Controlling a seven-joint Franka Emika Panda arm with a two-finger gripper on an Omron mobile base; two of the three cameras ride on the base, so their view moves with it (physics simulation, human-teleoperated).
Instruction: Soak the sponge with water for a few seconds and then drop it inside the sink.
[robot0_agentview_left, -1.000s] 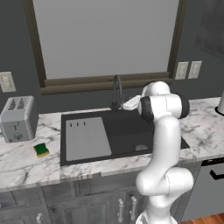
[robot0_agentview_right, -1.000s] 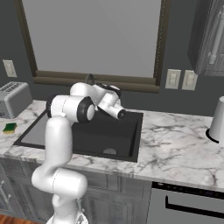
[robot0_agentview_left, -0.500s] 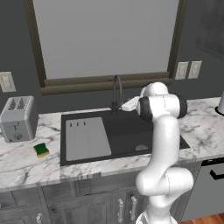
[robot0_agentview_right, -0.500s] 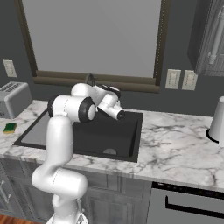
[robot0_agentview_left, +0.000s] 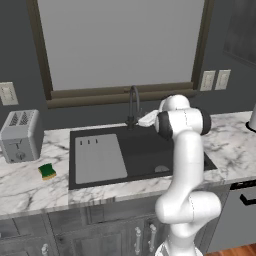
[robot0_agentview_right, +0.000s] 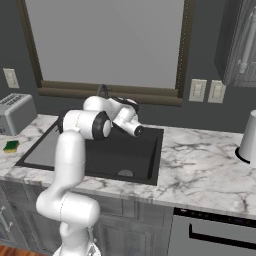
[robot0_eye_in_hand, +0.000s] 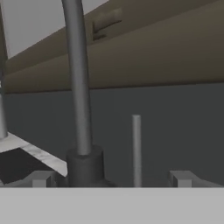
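1. Yellow-and-green sponge (robot0_agentview_left: 48, 171) lies on the counter (robot0_agentview_left: 30, 187) left of the sink (robot0_agentview_left: 140, 150), near the toaster (robot0_agentview_left: 20, 135), well apart from the pincer (robot0_eye_in_hand: 111, 179).
2. Pincer stands wide, empty, at the faucet (robot0_agentview_left: 133, 105) base.
3. Hand view alone shows the faucet's thin lever (robot0_eye_in_hand: 136, 148).
4. White marble counter, dark wall, framed window (robot0_agentview_left: 120, 45).
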